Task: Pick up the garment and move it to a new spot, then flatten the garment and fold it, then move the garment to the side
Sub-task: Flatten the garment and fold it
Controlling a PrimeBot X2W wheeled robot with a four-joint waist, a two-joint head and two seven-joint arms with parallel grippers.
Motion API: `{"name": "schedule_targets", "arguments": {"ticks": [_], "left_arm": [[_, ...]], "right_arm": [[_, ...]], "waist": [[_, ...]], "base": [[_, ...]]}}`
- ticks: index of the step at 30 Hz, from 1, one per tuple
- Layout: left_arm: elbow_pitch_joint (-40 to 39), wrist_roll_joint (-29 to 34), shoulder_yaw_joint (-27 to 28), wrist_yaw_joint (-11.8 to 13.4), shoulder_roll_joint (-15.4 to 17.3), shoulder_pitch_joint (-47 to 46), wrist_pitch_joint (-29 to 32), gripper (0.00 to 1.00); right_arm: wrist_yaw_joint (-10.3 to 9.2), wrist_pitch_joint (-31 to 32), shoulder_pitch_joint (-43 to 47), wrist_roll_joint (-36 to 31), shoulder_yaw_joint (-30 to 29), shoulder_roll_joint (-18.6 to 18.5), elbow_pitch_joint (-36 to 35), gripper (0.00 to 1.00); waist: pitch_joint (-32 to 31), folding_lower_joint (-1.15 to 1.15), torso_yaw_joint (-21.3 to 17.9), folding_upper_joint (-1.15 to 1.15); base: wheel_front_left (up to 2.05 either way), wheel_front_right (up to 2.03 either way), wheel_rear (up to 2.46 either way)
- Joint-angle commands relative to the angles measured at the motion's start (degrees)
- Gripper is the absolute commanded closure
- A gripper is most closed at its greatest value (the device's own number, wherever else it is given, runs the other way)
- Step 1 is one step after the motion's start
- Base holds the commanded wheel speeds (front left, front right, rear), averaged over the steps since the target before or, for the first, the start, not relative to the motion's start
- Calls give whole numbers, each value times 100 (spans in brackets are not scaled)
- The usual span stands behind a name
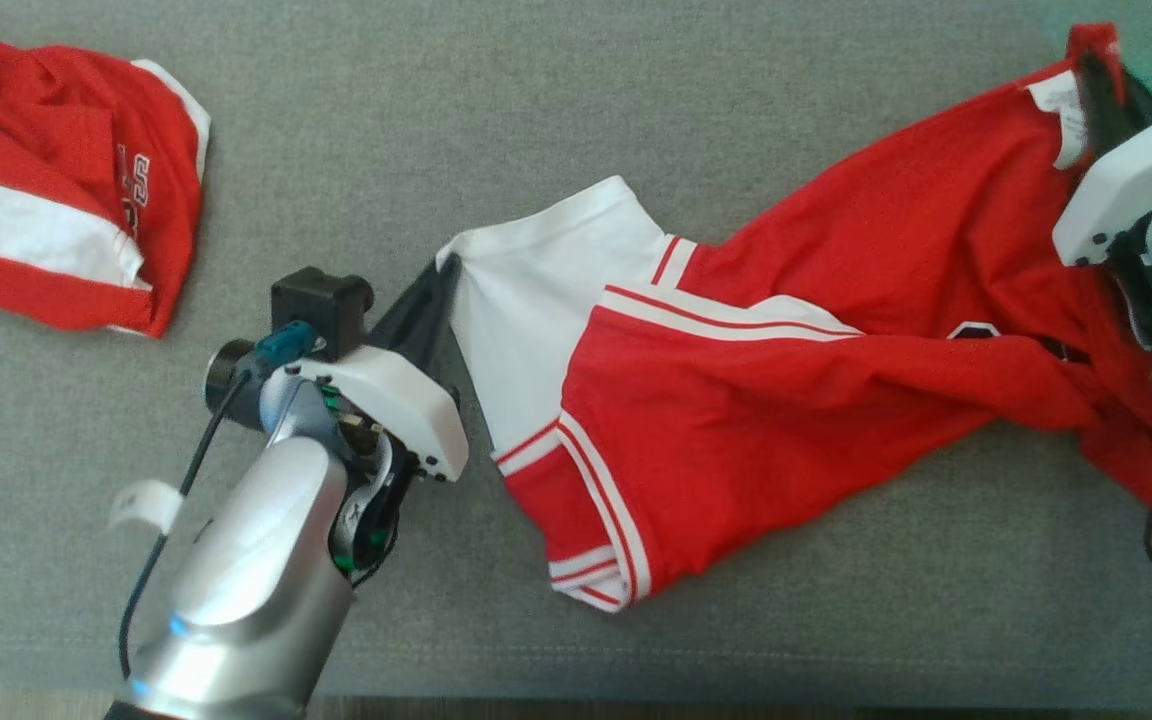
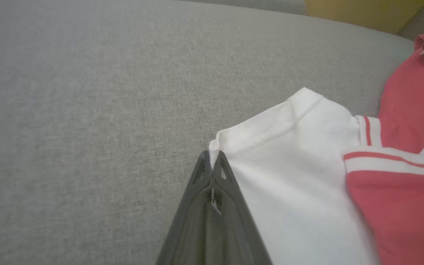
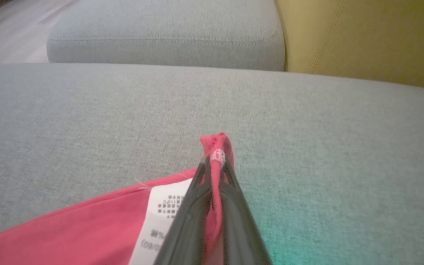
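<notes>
Far left on the grey sofa cushion (image 1: 536,90) there's a second red-and-white shirt (image 1: 56,190), bunched up and well apart from everything else. Next over is the left hand (image 1: 441,275). It's clamped shut right on the corner of the white sleeve (image 2: 293,165), and in the left wrist view you can see a sliver of white fabric squeezed between the dark fingers (image 2: 197,206).

The task shirt (image 1: 786,400), red with white panels and stripe trim, lies across the middle and right of the cushion, rumpled and stretched on a diagonal between the two hands.

At the far right, the right hand (image 3: 215,160) is pinched closed on a red corner of that shirt, just beside the white care label (image 3: 160,217). A little nub of red pokes out past the fingertips. Beyond it are another grey cushion (image 3: 160,36) and something yellow (image 3: 363,36).
</notes>
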Motion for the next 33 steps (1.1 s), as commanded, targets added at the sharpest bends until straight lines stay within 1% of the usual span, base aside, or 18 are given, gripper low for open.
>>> {"name": "schedule_targets", "arguments": {"ticks": [1, 2, 7, 11, 12, 15, 20, 26, 29, 33], "left_arm": [[-134, 110, 200, 59, 115, -181, -189, 100], [-215, 167, 261, 128, 160, -184, -456, 100], [-754, 348, 487, 340, 400, -218, -941, 100], [-1485, 511, 697, 485, 669, -242, -1073, 100], [-1485, 511, 697, 485, 669, -242, -1073, 100], [-2070, 613, 842, 584, 876, -251, -1094, 100], [-2964, 753, 1003, 730, 1202, -292, -826, 100], [-3765, 846, 1082, 777, 1470, -513, -305, 100], [-4016, 850, 1094, 771, 1551, -658, -36, 100], [-4140, 797, 1073, 739, 1589, -837, 271, 100]], "right_arm": [[-4, -183, -67, 69, 96, -103, -187, 100], [-4, -429, 31, 173, 135, -117, -279, 100], [-4, -875, 431, 456, 181, -138, -836, 100], [-4, -1000, 871, 557, 82, -139, -1623, 100], [-4, -1000, 871, 557, 82, -139, -1623, 100], [-4, -981, 1249, 554, -90, -86, -2379, 100], [-4, -656, 1834, 482, -524, 66, -3651, 100], [-4, -39, 2353, 250, -967, 287, -4913, 100], [-4, 224, 2499, 186, -1069, 403, -5388, 100], [-4, 502, 2588, 196, -1134, 545, -5739, 100]], "waist": [[-60, -1, -13, 0], [-187, -1, -42, 0], [-592, -1, -182, 0], [-965, -1, -339, 0], [-965, -1, -339, 0], [-1254, -1, -464, 0], [-1664, -1, -618, 0], [-2092, -1, -696, 0], [-2256, -1, -725, 0], [-2366, -1, -748, 0]], "base": [[0, 0, 0], [0, 0, 0], [0, 0, 0], [0, 0, 0], [0, 0, 0], [0, 0, 0], [0, 0, 0], [0, 0, 0], [0, 0, 0], [0, 0, 0]]}}
